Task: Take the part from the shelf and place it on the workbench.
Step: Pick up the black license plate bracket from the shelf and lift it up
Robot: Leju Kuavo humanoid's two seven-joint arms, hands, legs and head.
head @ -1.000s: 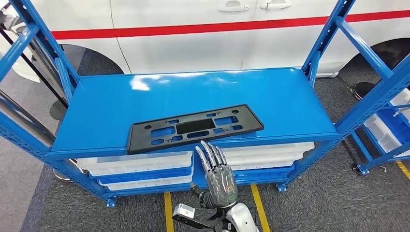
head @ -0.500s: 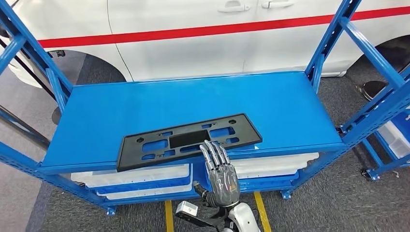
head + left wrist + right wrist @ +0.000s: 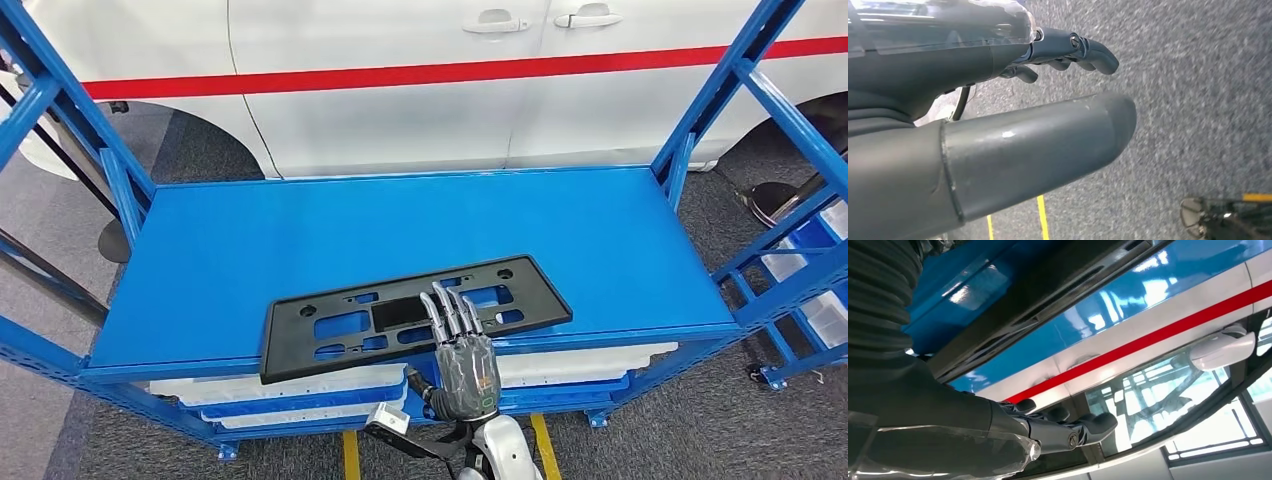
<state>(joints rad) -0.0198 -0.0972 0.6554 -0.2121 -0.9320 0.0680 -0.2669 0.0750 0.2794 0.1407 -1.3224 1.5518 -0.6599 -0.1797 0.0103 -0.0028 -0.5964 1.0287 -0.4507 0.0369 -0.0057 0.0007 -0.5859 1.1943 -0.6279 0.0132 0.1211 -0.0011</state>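
Blue shelf [image 3: 250,240] stands ahead of the right hand [image 3: 462,355]. The black licence-plate bracket [image 3: 410,313] lies flat at its front edge, under the fingertips [image 3: 445,300]. Hand spread wide, holding nothing. Step: reach. Next, in my judgement: close on the near edge.

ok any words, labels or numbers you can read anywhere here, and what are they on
None can be read.
Black plastic part on the blue shelf: cut-outs and holes, no lettering visible.
White car: a red stripe, no text.
Right hand: a small green mark on its back, too small to read.
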